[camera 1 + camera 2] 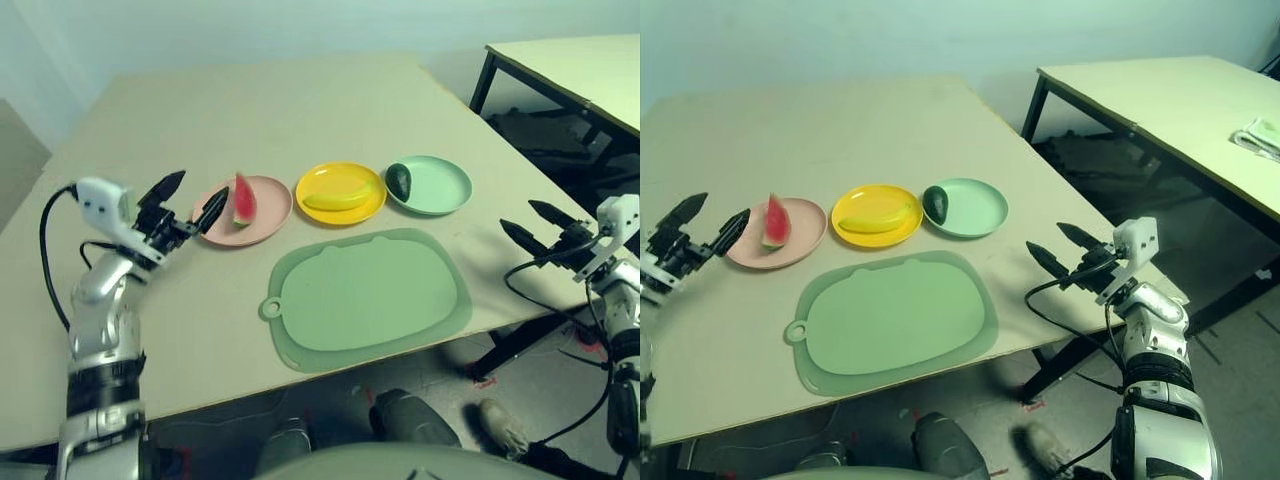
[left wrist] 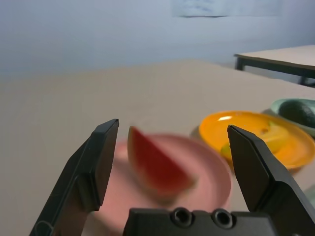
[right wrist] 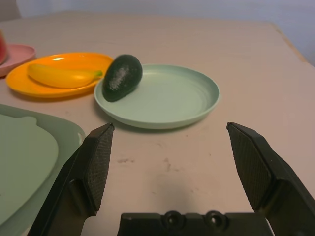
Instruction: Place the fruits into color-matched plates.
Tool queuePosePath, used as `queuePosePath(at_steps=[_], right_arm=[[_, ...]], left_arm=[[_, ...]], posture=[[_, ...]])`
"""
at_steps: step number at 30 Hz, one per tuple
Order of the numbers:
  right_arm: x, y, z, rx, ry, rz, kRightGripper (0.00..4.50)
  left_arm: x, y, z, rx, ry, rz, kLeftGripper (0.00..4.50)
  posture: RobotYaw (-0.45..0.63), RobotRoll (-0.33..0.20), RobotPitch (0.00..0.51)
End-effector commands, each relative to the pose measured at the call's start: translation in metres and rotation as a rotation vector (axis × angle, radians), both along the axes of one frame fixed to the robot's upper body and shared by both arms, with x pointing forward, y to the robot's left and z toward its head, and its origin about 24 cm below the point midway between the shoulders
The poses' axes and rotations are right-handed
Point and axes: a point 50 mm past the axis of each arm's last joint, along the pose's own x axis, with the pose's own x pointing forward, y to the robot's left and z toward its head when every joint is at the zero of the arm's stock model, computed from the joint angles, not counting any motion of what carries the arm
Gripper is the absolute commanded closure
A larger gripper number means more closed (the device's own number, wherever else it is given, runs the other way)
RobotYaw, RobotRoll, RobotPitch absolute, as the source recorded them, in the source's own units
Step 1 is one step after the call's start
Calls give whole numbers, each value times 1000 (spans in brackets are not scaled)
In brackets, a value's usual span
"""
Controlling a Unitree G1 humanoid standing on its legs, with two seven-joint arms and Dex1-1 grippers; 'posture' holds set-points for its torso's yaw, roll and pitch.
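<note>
1. Nearest the head camera lies the large green cutting mat (image 1: 365, 297), a rounded rectangle with a small ring tab at the middle of its left side; it carries nothing, and one corner of it shows in the right wrist view.
2. Beyond it the beige table (image 1: 250, 110) bears three round shallow plates in a row, each holding one fruit.
3. On the left is the pale pink plate (image 1: 268, 205), with the red watermelon wedge (image 1: 242, 200) standing on its green rind. In the left wrist view this wedge is blurred and its rind is hard to make out.
4. In the middle is the bright yellow plate (image 1: 340, 175), with the curved yellow banana (image 1: 338, 198) lying across it.
5. On the right is the mint green plate (image 1: 440, 185), with the dark green avocado (image 1: 399, 181) resting on its left edge, partly over the rim.
6. A second table (image 1: 1170, 100) stands well apart at the right, cut off by the frame; a pale item at its far edge is too small to identify.
7. Left gripper (image 1: 187, 204) hovers just beside the pink plate's left rim, its two black fingers spread and holding nothing.
8. Right gripper (image 1: 1067, 248) hangs by the table's right edge, well apart from the green plate, fingers likewise spread and empty.
</note>
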Motion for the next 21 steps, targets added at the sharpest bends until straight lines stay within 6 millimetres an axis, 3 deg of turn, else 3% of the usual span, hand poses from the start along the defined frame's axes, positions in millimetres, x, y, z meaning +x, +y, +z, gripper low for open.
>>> queuePosePath(at_steps=[1,12,15,17,21], right_arm=[[-1,-10,2,7,-15,-79,0],[2,-23,6,51,-33,-214,0],[5,-27,12,48,-44,-249,0],[4,-32,16,38,-44,-265,0],[2,-42,24,27,-31,-281,0]], left_arm=[[-8,-5,-6,-16,1,23,22],[-39,-2,-33,-57,65,138,22],[-39,-5,-33,-59,63,143,22],[-39,-9,-34,-63,59,139,22],[-37,-14,-35,-74,59,138,22]], posture=[[-164,0,29],[-125,0,58],[-83,0,93],[-89,0,71],[-101,0,90]])
